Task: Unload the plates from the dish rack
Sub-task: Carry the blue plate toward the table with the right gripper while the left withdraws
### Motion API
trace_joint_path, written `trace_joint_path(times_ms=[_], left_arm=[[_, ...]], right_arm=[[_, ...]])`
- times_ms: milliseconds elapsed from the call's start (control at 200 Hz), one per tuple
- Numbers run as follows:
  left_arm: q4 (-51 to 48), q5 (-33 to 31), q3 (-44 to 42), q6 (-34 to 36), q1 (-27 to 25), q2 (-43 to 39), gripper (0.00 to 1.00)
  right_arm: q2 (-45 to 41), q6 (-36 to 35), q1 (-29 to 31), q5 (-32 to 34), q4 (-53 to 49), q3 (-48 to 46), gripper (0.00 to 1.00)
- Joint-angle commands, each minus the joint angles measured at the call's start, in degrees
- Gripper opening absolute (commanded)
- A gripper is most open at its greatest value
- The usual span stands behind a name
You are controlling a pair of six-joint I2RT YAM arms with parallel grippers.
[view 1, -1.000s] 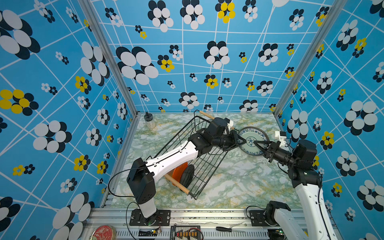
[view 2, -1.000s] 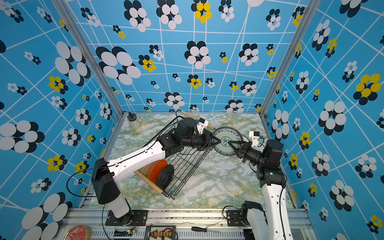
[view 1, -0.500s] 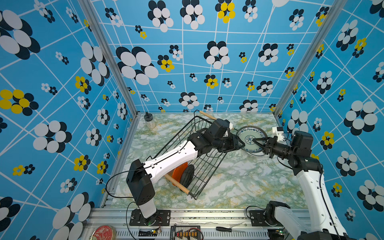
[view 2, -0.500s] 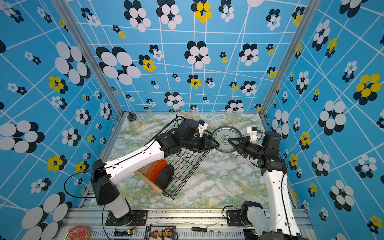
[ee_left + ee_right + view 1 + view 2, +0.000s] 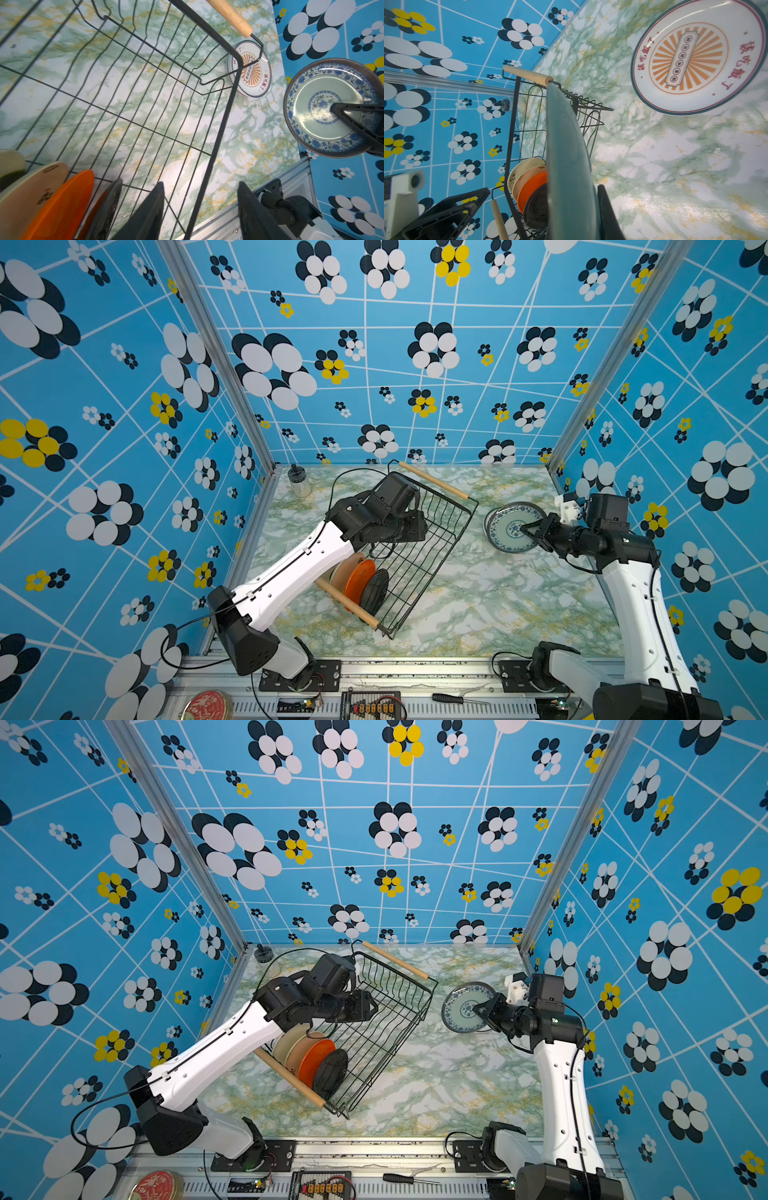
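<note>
My right gripper [image 5: 530, 531] [image 5: 587, 216] is shut on a blue-and-white patterned plate [image 5: 509, 526] [image 5: 463, 1006], held on edge above the table's right side; its blue-grey back [image 5: 566, 155] shows edge-on. Under it a white plate with an orange sunburst [image 5: 697, 58] [image 5: 249, 70] lies flat on the table. The black wire dish rack [image 5: 348, 602] [image 5: 291, 1078] holds cream [image 5: 289, 1042], tan [image 5: 305, 1052], orange [image 5: 359, 583] and black [image 5: 376, 589] plates upright at its near end. My left gripper [image 5: 422, 526] [image 5: 199, 207] hangs open over the rack, with only the rim wire [image 5: 219, 133] between its fingers.
A glass jar with a black lid [image 5: 298, 481] stands in the back left corner. Patterned blue walls close in three sides. A red tin [image 5: 208, 705] and a screwdriver [image 5: 453, 698] lie on the front rail below the table.
My left gripper has opened, let go of the patterned plate and drawn back over the rack. The right gripper has carried the plate to the right, away from the rack.
</note>
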Motion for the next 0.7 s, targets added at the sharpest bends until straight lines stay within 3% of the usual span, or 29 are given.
trace_joint_path(times_ms=[0, 390, 695], left_arm=[[-6.9, -5.3, -3.0, 3.6, 1.5, -2.6, 0.58], [-15.0, -10.8, -7.6, 5.9, 2.1, -6.5, 0.60], [-13.6, -11.0, -15.2, 5.6, 1.6, -10.8, 0.60]], right_arm=[[-0.1, -4.1, -0.3, 5.2, -4.5, -1.5, 0.00], [-0.2, -4.2, -0.3, 9.7, -3.3, -12.4, 0.00], [1.9, -1.8, -0.3, 10.7, 0.4, -17.1, 0.00]])
